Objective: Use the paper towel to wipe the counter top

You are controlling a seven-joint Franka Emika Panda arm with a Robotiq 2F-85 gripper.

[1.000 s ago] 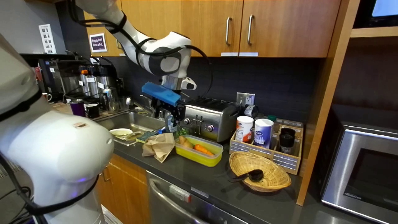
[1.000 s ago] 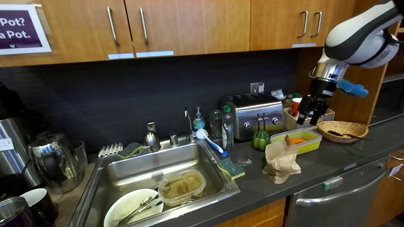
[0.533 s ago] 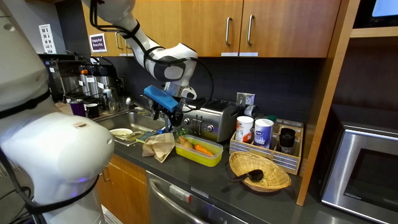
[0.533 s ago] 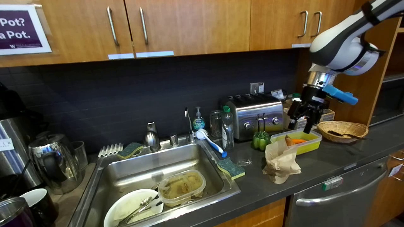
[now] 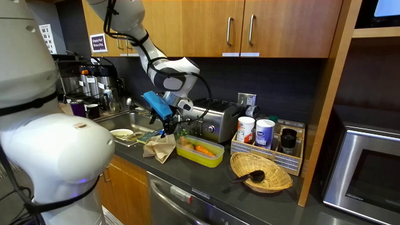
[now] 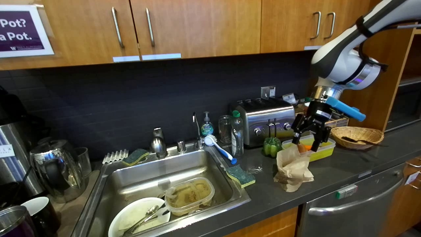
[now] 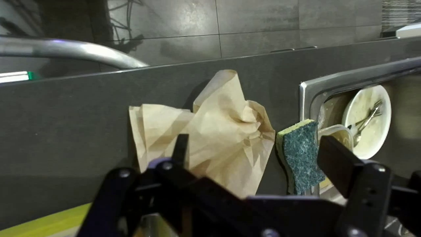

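With my black two-fingered pincer (image 6: 305, 144) spread, I'd centre over the crumpled tan paper towel (image 7: 223, 131), clear of the rectangular green-and-yellow sponge (image 7: 301, 158).

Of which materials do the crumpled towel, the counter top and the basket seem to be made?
Towel: thin, matte brown paper, judging by its sharp creases.
Counter top: perhaps stone or laminate, given its smooth, dark grey, softly reflective surface.
Basket: probably wicker with a slight shine, since woven strands show.

White bowl (image 6: 130, 209) with cutlery (image 6: 144, 218) inside the steel sink (image 6: 154, 179)
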